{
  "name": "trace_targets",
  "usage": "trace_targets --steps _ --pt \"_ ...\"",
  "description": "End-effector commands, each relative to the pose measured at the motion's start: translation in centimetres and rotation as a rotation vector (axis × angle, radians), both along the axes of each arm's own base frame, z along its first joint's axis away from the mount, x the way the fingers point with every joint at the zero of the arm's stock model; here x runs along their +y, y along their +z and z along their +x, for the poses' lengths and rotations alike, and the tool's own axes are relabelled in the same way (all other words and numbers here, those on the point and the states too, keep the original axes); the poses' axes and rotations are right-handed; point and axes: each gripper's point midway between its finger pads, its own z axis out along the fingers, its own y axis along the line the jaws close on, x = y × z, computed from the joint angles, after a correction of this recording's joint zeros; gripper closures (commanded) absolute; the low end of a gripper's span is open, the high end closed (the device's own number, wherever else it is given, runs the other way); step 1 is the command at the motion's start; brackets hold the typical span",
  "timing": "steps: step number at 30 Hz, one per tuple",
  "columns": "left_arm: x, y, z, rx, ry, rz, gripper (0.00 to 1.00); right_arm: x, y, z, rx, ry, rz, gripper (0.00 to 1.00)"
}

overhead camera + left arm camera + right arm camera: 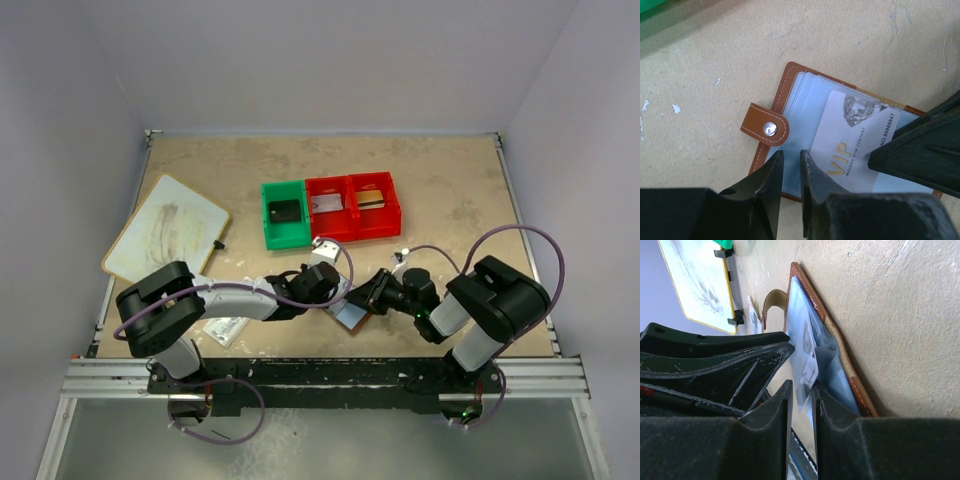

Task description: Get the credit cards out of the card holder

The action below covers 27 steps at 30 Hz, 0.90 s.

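Top view: the card holder [350, 314] lies open on the worktop [450, 190], just below the middle of the frame. The left tool [325, 285] is at its upper left and the right tool [378, 292] at its upper right, both close over it. A green bin [285, 213] and red bins [352, 207] stand above centre, well apart from the holder. A white board [165, 232] lies at the left.

Left wrist view: the card holder [800, 95] fills the middle, pale clear pockets up, its brown strap [762, 127] with a metal stud pointing left. A white VIP card [850, 145] sits in a pocket. The left tool [790, 162] comes in from the bottom edge with its tips over the holder's near border. Its jaws stand narrowly apart, and the bluish pocket shows through the gap. The right tool [900, 152] reaches in from the right, its tip over the card.

Right wrist view: the card holder [812, 325] runs from top centre down to lower right against the worktop. The right tool [802, 395] is at the bottom, its jaws a narrow slit. A pale sheet edge from the holder stands in that slit; whether it is pinched cannot be told. The left tool [740, 365] is the dark mass at the left, touching the holder.
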Motion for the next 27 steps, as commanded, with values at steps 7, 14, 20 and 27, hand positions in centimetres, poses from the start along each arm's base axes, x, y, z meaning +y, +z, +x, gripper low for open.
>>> trace_targets --steps 7,14,20,27 --pt "0.4 -1.4 -1.5 0.078 -0.024 0.011 0.84 1.1 1.6 1.4 -0.052 -0.061 0.066 0.76" --pt "1.2 -1.4 -1.5 0.077 -0.002 0.027 0.85 1.0 1.9 1.4 -0.067 -0.097 0.092 0.97" --pt "2.0 -1.4 -1.3 0.063 0.034 0.044 0.86 0.0 0.9 -0.4 -0.028 -0.072 0.05 1.0" --pt "2.4 -1.6 -1.3 0.063 0.05 0.048 0.86 -0.8 0.5 -2.1 -0.019 -0.04 0.021 1.0"
